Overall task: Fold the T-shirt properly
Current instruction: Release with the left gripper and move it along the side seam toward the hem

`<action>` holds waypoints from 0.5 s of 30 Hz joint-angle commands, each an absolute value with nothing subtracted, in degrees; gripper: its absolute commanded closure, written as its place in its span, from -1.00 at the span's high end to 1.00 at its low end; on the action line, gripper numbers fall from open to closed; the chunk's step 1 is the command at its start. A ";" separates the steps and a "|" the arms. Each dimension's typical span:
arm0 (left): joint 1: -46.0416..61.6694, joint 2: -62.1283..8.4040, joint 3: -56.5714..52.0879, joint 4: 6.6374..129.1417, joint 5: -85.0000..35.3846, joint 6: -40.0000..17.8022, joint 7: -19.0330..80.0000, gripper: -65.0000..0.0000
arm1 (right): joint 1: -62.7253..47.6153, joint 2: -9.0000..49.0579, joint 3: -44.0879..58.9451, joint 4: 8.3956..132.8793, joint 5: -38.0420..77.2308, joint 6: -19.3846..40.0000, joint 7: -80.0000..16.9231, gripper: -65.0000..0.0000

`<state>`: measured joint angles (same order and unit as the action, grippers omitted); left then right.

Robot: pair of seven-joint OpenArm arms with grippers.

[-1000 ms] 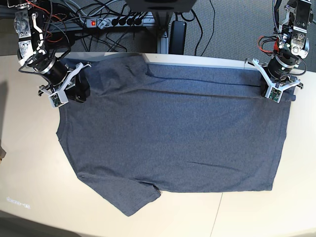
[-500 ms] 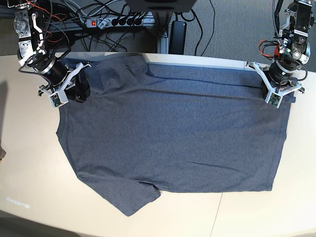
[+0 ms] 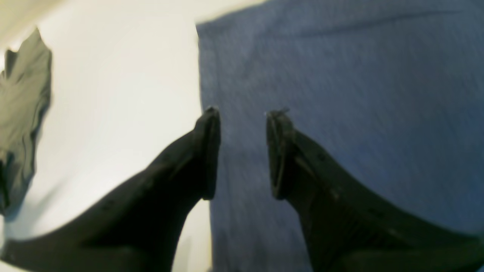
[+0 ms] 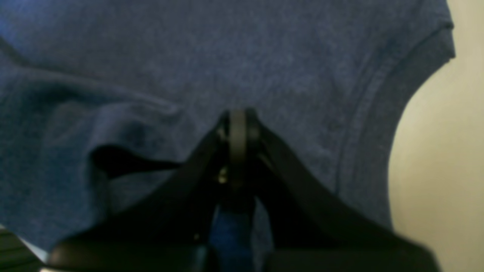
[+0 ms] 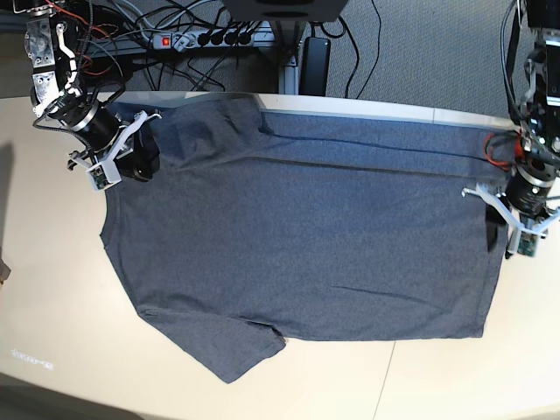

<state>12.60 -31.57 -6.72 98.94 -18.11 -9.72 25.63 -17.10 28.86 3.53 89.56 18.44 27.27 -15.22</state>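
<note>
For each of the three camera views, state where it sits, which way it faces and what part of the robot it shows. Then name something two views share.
Base: overhead, looking down on the T-shirt, table and both arms.
Left wrist: behind the left gripper, jaws apart, over the shirt's edge.
Right wrist: behind the right gripper, shut on the T-shirt.
Shared: all three views show the shirt.

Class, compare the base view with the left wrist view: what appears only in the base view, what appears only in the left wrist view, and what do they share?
Only the base view shows the whole T-shirt, the right hand at its far corner, and the power strip on the floor behind. Only the left wrist view shows a crumpled grey cloth on the table, and a clear gap between the left hand's fingers. Both share the left hand beside the shirt's straight hem edge.
</note>
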 commanded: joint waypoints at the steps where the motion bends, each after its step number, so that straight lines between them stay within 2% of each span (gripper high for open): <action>1: 10.52 -32.60 -7.20 97.76 -19.11 -9.61 23.94 -0.26 | -16.58 29.80 4.05 90.41 18.70 27.20 -13.98 -1.00; 7: -1.80 -32.60 -5.93 81.25 -23.64 -9.76 20.97 -0.26 | -16.56 29.80 4.08 90.41 17.10 27.20 -13.96 -1.00; 11: -11.86 -32.91 -2.57 68.25 -23.42 -12.14 20.58 -0.25 | -16.56 29.80 4.05 90.41 16.75 27.20 -13.96 -1.00; 15: -20.34 -33.56 1.89 54.43 -23.09 -14.22 16.16 -0.11 | -16.56 29.80 4.05 90.41 16.71 27.20 -13.96 -1.00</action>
